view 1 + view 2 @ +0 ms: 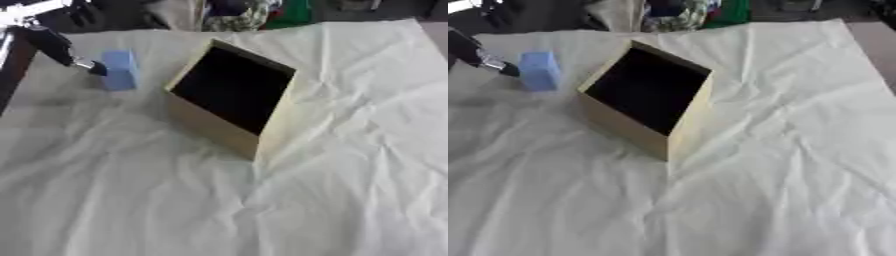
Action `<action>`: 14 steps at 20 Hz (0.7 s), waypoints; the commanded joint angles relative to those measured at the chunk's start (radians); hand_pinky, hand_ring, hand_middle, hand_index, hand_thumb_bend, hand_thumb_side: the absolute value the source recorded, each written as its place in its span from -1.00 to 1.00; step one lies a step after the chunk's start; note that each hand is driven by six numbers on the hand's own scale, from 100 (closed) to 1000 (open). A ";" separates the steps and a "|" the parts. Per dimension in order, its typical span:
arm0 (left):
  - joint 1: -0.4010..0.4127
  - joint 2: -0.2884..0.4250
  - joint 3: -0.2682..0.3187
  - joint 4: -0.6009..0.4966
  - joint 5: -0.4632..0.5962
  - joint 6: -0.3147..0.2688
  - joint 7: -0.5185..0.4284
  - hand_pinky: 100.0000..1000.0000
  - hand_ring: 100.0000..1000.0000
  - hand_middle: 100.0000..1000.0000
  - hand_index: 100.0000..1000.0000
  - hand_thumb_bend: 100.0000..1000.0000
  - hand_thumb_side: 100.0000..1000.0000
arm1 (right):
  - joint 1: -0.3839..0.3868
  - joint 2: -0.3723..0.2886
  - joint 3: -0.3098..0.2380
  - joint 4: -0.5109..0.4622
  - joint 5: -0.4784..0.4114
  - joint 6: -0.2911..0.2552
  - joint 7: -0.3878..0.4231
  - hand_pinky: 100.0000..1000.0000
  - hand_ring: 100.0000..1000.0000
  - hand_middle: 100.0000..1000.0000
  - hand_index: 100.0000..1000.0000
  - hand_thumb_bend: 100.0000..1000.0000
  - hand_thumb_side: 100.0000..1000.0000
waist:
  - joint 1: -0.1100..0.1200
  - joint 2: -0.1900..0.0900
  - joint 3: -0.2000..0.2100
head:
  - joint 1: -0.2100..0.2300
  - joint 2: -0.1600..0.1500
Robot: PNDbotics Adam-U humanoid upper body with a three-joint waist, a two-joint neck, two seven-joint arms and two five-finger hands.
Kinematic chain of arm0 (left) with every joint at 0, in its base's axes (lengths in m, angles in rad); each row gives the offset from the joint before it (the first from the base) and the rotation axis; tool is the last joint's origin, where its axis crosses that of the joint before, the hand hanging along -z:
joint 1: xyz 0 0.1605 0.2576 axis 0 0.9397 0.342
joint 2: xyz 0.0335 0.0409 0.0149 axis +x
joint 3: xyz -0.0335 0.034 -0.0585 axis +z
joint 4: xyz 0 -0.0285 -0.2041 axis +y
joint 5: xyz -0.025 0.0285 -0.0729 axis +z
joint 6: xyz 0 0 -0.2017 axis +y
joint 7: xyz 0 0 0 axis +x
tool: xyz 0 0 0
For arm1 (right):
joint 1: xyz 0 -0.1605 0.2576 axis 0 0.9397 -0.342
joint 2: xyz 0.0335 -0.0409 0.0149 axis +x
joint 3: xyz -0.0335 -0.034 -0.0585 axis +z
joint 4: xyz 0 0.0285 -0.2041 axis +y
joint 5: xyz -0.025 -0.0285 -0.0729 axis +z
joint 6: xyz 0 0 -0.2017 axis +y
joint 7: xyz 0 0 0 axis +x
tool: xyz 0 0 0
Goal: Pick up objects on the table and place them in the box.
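Left hand [63, 50] enters from upper left; dark fingertip touches left face of blue block [120, 69]. Finger spread: cannot tell, other dark digits show only partly at upper left. Block stands upright on white cloth [350, 190], just left of box [229, 95]; box open, interior dark.

Step, judged: grasp block. Get digits on opposite faces before lifting; clear near box wall on transfer.

Hidden: palm, thumb, box contents. Right hand absent from both views.
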 commanded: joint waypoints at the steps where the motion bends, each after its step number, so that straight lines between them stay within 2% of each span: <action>1: -0.033 0.010 0.010 -0.001 -0.020 0.037 -0.019 0.44 0.55 0.69 0.89 0.53 -0.61 | -0.020 -0.012 -0.006 -0.012 -0.008 0.000 0.002 0.34 0.20 0.20 0.55 -1.00 -0.32 | 0.016 -0.003 -0.006 | 0.008 -0.013; 8: -0.040 -0.007 0.004 0.024 -0.112 0.089 -0.030 0.45 0.56 0.68 0.82 0.44 -0.86 | -0.024 -0.009 -0.007 -0.017 -0.011 0.002 0.000 0.34 0.20 0.18 0.55 -1.00 -0.31 | 0.021 0.007 -0.017 | 0.016 -0.024; 14: -0.038 -0.013 0.006 0.039 -0.189 0.111 -0.025 0.49 0.60 0.71 0.78 0.42 -0.91 | -0.027 -0.007 -0.009 -0.020 -0.015 0.003 -0.004 0.34 0.18 0.17 0.55 -1.00 -0.31 | 0.021 0.017 -0.022 | 0.026 -0.033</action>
